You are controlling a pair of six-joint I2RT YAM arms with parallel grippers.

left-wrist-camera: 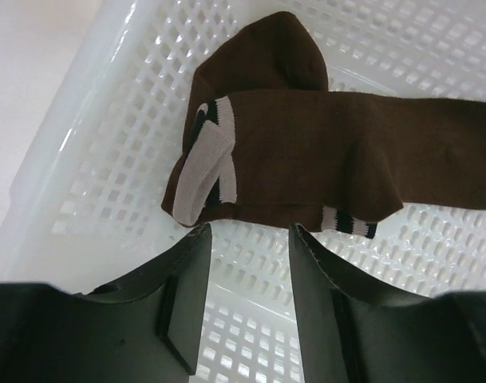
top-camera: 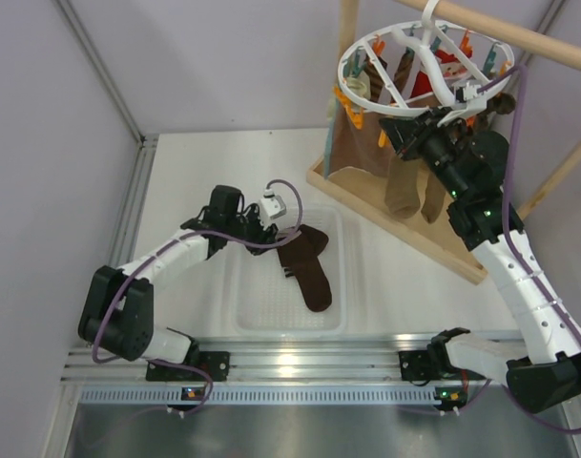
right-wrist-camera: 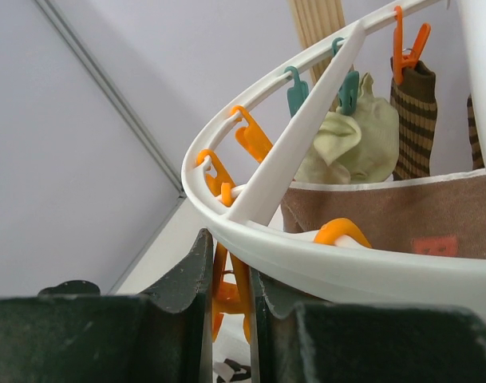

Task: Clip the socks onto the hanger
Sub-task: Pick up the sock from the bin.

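Two dark brown socks [left-wrist-camera: 306, 152] with pale striped cuffs lie crossed in the white mesh basket [left-wrist-camera: 107, 159], also seen from above as the socks [top-camera: 309, 267]. My left gripper [left-wrist-camera: 250, 231] hovers open just short of the near sock's edge, with nothing between its fingers; in the top view the left gripper [top-camera: 271, 224] is at the basket's back left. The white ring hanger [right-wrist-camera: 306, 255] hangs from the wooden rod. My right gripper [right-wrist-camera: 231, 247] is under the ring, shut on an orange peg [right-wrist-camera: 231, 299]. From above, the right gripper [top-camera: 416, 129] is at the front rim of the hanger [top-camera: 360, 46].
A wooden stand with a base plank [top-camera: 395, 224] and a rod [top-camera: 519, 38] carries the hanger. Tan socks [top-camera: 404, 186] and a red one [top-camera: 425, 76] hang from it. Teal and orange pegs [right-wrist-camera: 298, 92], a pale sock [right-wrist-camera: 350, 144] and a striped one [right-wrist-camera: 414, 112] are on the far rim.
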